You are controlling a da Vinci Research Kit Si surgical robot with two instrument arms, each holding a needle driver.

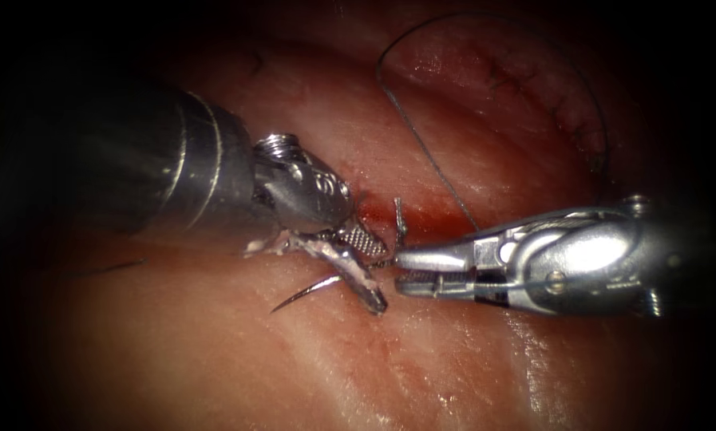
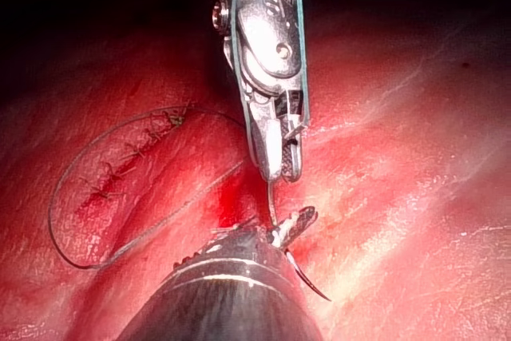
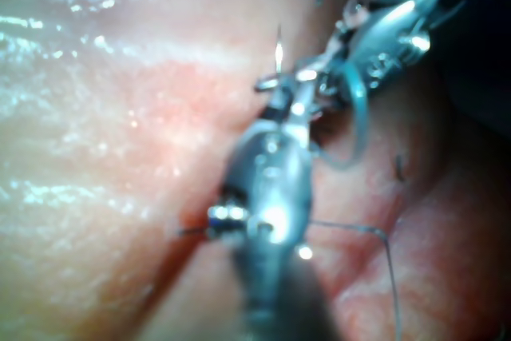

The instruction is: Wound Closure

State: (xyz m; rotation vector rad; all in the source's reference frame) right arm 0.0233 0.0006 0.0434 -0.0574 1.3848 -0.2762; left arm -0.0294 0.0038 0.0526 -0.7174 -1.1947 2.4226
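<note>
The curved needle [image 1: 310, 291] is held above the tissue [image 1: 214, 359], its tip pointing left of the cut [image 1: 429, 217]. My right tool [image 1: 397, 271] comes in from the right with its jaws shut on the needle near its tail end. My left tool [image 1: 381, 278] stands open around the needle's middle, the ribbed face of its upper jaw showing and bits of tissue stuck to it. In the left wrist view the needle [image 2: 310, 279] runs from the right tool [image 2: 279, 173] past the left tool [image 2: 299, 221]. The thread [image 1: 429, 152] loops away behind the right tool.
Several finished stitches [image 1: 561, 112] close the cut's far right part, and the thread arcs around them. Red fluid [image 1: 445, 214] pools at the cut's unstitched end beside the tool tips. A short dark thread end [image 1: 122, 265] lies on the tissue at the left.
</note>
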